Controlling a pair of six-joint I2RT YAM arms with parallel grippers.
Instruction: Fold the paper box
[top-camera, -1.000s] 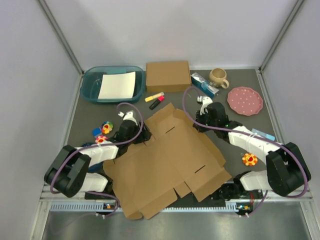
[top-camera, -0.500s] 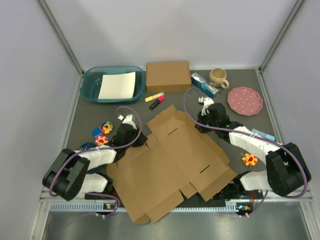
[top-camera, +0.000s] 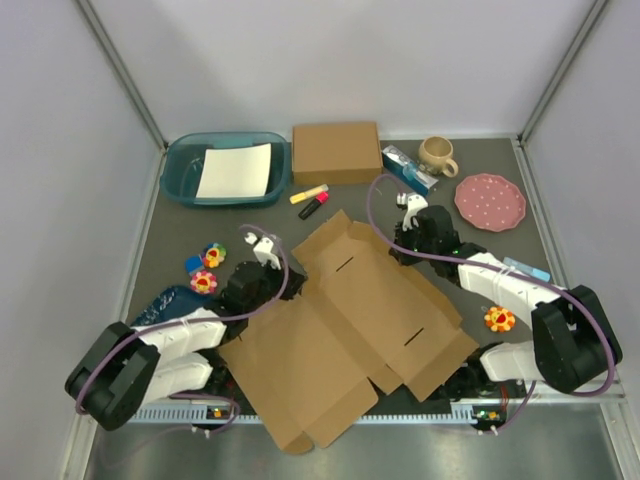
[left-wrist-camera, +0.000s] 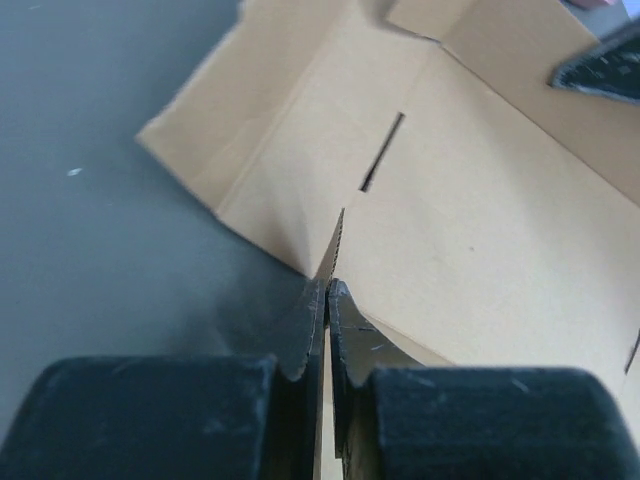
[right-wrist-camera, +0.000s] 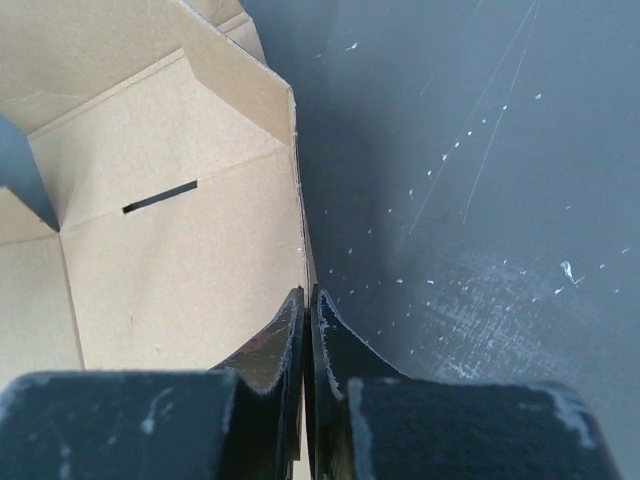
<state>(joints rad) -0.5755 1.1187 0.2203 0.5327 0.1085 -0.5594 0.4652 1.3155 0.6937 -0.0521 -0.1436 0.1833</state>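
Observation:
The paper box (top-camera: 340, 320) is a large brown die-cut sheet lying mostly flat at the middle of the table, its near corner hanging past the front edge. My left gripper (top-camera: 262, 287) sits at the sheet's left edge. In the left wrist view, the left gripper (left-wrist-camera: 327, 287) is shut on a thin upright flap edge of the paper box (left-wrist-camera: 480, 230). My right gripper (top-camera: 408, 246) is at the sheet's far right edge. In the right wrist view, the right gripper (right-wrist-camera: 307, 300) is shut on a raised side flap of the paper box (right-wrist-camera: 170, 260).
At the back stand a teal bin (top-camera: 186, 160) holding white paper, a smaller brown cardboard box (top-camera: 336, 152), markers (top-camera: 312, 198), a blue-white carton (top-camera: 408, 168), a mug (top-camera: 437, 153) and a pink plate (top-camera: 490, 201). Flower toys (top-camera: 210, 256) lie left; another flower toy (top-camera: 499, 319) lies right.
My left gripper has closed on the sheet's left flap and moved up and a little to the right. The sheet has slid and turned with it. The right gripper stays shut on its flap.

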